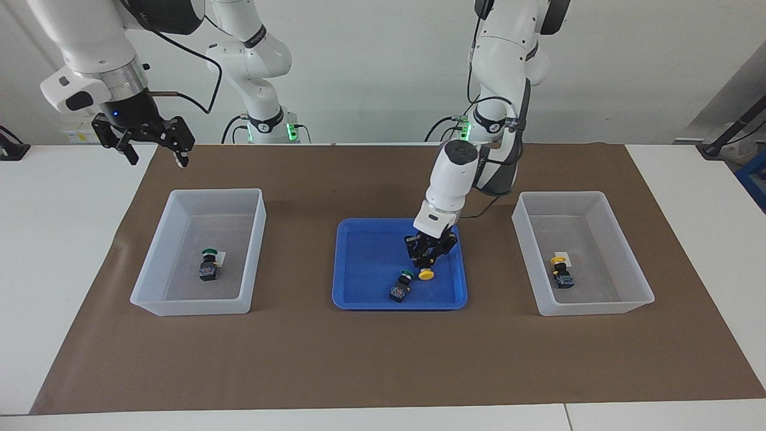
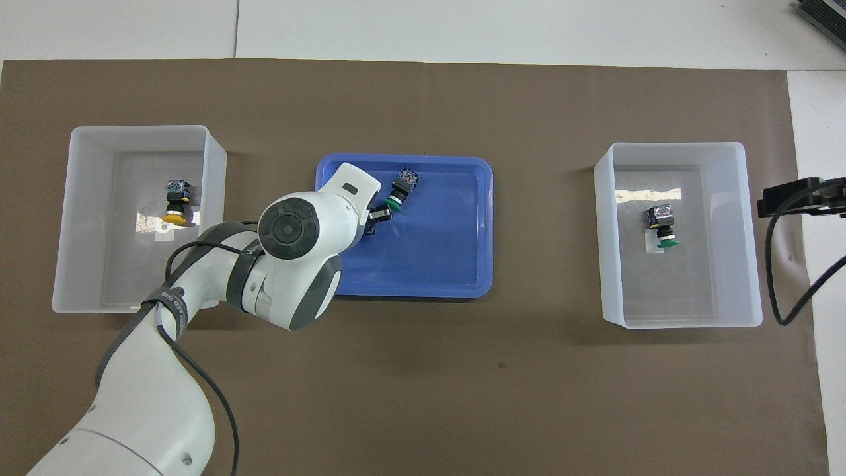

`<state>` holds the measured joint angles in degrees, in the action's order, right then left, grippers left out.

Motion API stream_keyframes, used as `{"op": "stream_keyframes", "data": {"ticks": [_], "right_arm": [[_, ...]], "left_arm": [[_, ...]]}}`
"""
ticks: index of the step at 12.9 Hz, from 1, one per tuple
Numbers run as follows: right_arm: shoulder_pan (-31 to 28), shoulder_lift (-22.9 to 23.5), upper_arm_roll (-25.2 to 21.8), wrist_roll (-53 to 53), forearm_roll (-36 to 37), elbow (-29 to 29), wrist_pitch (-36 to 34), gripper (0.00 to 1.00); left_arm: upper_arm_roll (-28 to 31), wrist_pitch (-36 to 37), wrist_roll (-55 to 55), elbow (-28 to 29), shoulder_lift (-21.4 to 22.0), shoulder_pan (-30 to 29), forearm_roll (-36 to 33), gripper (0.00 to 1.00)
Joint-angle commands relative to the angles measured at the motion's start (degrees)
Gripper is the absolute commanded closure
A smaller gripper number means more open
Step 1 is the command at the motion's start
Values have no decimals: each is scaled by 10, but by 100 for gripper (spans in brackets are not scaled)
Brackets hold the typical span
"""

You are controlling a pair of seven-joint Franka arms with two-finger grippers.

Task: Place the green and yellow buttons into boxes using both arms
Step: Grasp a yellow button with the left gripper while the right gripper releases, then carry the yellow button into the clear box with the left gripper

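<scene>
Mid-pick: left gripper (image 1: pixel 427 261) is down in the blue tray (image 1: pixel 365 251), fingers closed round the yellow button (image 1: pixel 426 274) w/ green button (image 1: pixel 402 285) just beside it; next, I'd judge, lift & carry to yellow's box (image 1: pixel 622 263); right gripper (image 1: pixel 152 143) waits, fingers apart & empty.

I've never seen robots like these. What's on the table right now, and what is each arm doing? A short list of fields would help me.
Blue shallow plastic tray: holds green-capped button and yellow-capped button
Left gripper: down in the tray, at the yellow-capped button
Right gripper: raised, open, waiting just past the brown mat's edge
Translucent bin at left arm's end: one yellow button
Translucent bin at right arm's end: one green button
</scene>
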<state>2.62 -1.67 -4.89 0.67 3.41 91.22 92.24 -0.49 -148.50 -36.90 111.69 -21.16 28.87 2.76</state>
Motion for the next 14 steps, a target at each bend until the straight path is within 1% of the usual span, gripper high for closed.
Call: {"op": "stream_keyframes", "data": {"ticks": [1, 2, 3, 4, 6, 7, 8, 9, 10, 12, 14], "right_arm": [[-5, 0, 14, -17, 7, -1, 0, 0], [-5, 1, 30, -29, 5, 1, 14, 0], [-5, 4, 52, -72, 4, 9, 32, 0], [-5, 9, 79, -114, 3, 17, 55, 0], [-5, 52, 131, -203, 3, 20, 116, 0], [-4, 79, 155, -243, 3, 19, 159, 0], [-3, 102, 174, -284, 5, 15, 187, 0], [11, 127, 184, -328, 6, 14, 223, 0], [41, 153, 183, -373, 11, 12, 256, 0], [91, 205, 183, -460, 14, 3, 311, 0], [121, 249, 183, -512, 14, -11, 353, 0]], "left_arm": [[-2, 113, 9, -80, 16, -49, -8, 100], [-3, 157, 15, -115, 21, -74, -8, 100], [-2, 193, 22, -138, 26, -92, -8, 100], [-2, 213, 37, -150, 33, -115, -8, 100], [-4, 251, 116, -157, 47, -178, -7, 100], [-1, 260, 182, -157, 50, -207, -6, 100], [-2, 262, 241, -156, 51, -237, -6, 100], [-2, 261, 295, -152, 51, -264, -5, 100], [-1, 261, 340, -144, 55, -288, -4, 100], [-1, 245, 400, -101, 70, -326, -4, 100], [-1, 210, 438, -73, 71, -336, -4, 100]]}}
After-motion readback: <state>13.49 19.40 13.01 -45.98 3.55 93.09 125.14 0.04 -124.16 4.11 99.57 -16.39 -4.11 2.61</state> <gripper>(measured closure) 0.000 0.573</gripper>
